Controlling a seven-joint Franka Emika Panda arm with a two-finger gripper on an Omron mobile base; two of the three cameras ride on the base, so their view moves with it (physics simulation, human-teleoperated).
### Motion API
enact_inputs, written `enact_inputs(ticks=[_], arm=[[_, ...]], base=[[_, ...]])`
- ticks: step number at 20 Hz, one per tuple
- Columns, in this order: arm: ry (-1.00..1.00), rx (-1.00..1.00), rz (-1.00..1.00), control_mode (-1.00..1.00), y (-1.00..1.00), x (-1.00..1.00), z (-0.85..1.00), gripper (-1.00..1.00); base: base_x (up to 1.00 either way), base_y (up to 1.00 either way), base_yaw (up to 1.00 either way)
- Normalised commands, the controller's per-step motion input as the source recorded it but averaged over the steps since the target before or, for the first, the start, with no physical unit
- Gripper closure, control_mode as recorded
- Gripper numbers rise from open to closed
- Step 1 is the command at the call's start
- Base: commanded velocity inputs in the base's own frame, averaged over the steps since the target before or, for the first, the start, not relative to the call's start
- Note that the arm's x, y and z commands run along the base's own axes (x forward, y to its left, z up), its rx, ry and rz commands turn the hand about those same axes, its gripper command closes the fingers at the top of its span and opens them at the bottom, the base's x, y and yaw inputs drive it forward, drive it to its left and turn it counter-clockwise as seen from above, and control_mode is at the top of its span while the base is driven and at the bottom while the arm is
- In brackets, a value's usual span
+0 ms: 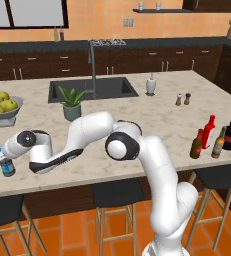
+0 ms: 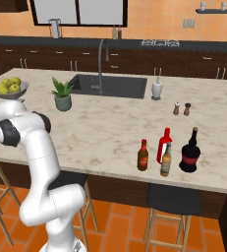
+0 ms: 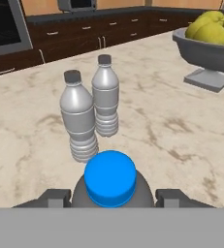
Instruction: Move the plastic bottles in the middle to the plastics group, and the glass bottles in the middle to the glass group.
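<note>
Your jaws stood either side of the blue-capped water bottle (image 3: 110,181) at the counter's (image 1: 152,120) near left edge, though you couldn't tell whether the gripper (image 3: 111,197) was clamping it, with two grey bottles (image 3: 90,112) upright just beyond and the fruit bowl (image 3: 208,57) farther right.

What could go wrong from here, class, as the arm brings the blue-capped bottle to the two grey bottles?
1. The water bottle between the end effector fingers sits close to the two grey bottles; pushing forward could topple them.
2. It stands near the counter front edge; a nudge might tip it off.
</note>
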Motion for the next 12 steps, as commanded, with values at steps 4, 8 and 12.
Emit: enact_inputs(ticks=[4,8,12], arm=[[0.00,0.00,0.03,-1.00,0.00,0.00,-0.39,1.00],[0.00,0.00,0.01,-1.00,0.01,0.00,-0.32,1.00],[0.00,0.00,0.00,-1.00,0.08,0.00,-0.12,1.00]], base=[[0.00,0.00,0.00],[0.00,0.00,0.00],[0.00,0.00,0.00]])
